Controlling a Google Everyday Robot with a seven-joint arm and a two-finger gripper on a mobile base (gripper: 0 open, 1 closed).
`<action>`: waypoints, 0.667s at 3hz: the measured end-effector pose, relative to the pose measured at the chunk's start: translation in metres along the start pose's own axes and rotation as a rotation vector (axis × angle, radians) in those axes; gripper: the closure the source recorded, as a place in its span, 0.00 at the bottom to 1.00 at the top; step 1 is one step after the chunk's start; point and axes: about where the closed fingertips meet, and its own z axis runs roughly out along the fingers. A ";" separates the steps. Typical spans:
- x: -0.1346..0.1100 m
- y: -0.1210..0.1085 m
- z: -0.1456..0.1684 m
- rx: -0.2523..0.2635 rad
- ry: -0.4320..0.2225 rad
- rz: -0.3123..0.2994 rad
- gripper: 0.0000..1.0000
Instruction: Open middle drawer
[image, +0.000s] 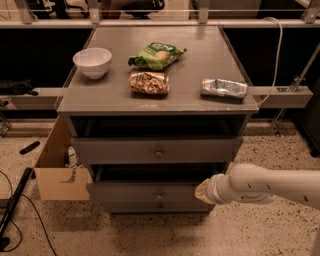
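Camera view; fingers (202, 192) beside middle drawer (135, 192) (right)

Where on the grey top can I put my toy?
Bare spots: the front-left corner near the white bowl, the back-right corner behind the silver packet. The middle is crowded: green bag, brown bag. The pincer sits low by the middle drawer.

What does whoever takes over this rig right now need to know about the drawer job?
Gripper: low, at the right end of the middle drawer's front; not on the knob.
Middle drawer: front stands a little forward, with a dark gap above it.
Done: it looks partly open.
Left: pull it out the rest of the way.
Note: the top drawer also looks ajar; a bowl and snack packets sit on top.
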 end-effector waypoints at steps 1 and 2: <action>0.000 0.000 0.000 0.000 0.000 0.000 0.49; 0.000 0.000 0.000 0.000 0.000 0.000 0.26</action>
